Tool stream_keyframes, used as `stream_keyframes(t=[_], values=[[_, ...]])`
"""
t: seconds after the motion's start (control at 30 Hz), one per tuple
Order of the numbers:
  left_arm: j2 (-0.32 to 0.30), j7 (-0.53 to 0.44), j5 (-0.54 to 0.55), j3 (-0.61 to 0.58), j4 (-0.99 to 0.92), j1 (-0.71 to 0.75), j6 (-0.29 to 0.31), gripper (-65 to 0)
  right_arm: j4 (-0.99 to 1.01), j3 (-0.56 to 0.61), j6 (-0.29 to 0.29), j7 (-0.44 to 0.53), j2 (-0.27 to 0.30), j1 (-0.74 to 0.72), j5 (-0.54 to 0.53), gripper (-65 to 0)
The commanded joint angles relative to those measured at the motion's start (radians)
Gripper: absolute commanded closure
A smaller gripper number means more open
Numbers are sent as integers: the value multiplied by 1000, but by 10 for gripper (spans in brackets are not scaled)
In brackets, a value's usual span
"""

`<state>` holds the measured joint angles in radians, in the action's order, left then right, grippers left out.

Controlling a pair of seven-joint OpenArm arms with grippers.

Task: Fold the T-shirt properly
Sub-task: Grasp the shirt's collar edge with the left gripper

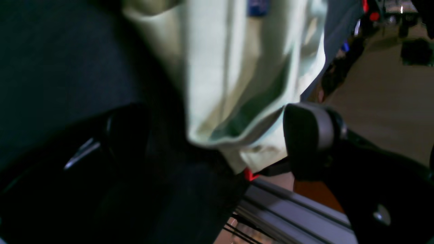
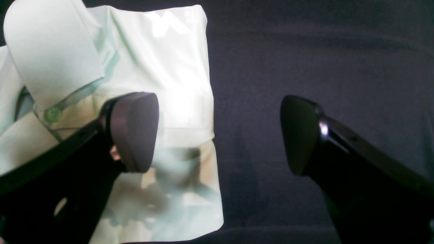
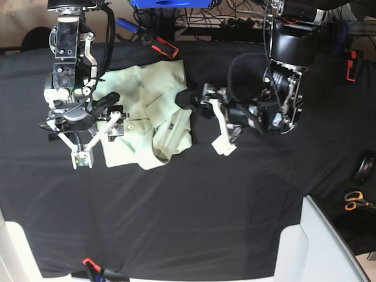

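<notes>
Both grippers spread wide beside the folded shirt

Right gripper hovers over the shirt's near-left corner, empty; left gripper sits just off its right edge, holding nothing.

Pale mint-green plain cotton shirt, no print, just a tiny blue tag w/ dark navy tone, seen beyond the left gripper's black fingers. Small green button-like dot just left of the right gripper's matte dark grey-black pad. Black cloth table cover all round, plain, no pattern. Scissors w/ orange handles far from both grippers; white finger brackets in base view.
</notes>
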<state>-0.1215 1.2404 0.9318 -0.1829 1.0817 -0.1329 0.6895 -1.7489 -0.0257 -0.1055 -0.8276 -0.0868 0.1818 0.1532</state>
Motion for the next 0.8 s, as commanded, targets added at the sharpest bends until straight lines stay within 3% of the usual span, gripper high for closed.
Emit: stream_keyframes(t=[0.0, 0.13, 0.47, 0.67, 0.77], values=[[6, -9, -3, 0, 13, -18, 9, -605, -15, 2, 0, 20, -5, -8, -2, -527], [33, -9, -59, 3, 13, -20, 9, -605, -19, 2, 0, 20, -6, 3, -2, -527], [118, -4, -66, -4, 12, -23, 9, -605, -19, 2, 0, 20, -6, 6, -2, -527], [142, -11, -67, -69, -146, -89, 9, -605, -24, -1, -1, 21, -6, 18, -2, -527], [145, -72, -67, -106, -202, -104, 9, -601, -24, -4, -1, 23, -6, 20, -2, -527]])
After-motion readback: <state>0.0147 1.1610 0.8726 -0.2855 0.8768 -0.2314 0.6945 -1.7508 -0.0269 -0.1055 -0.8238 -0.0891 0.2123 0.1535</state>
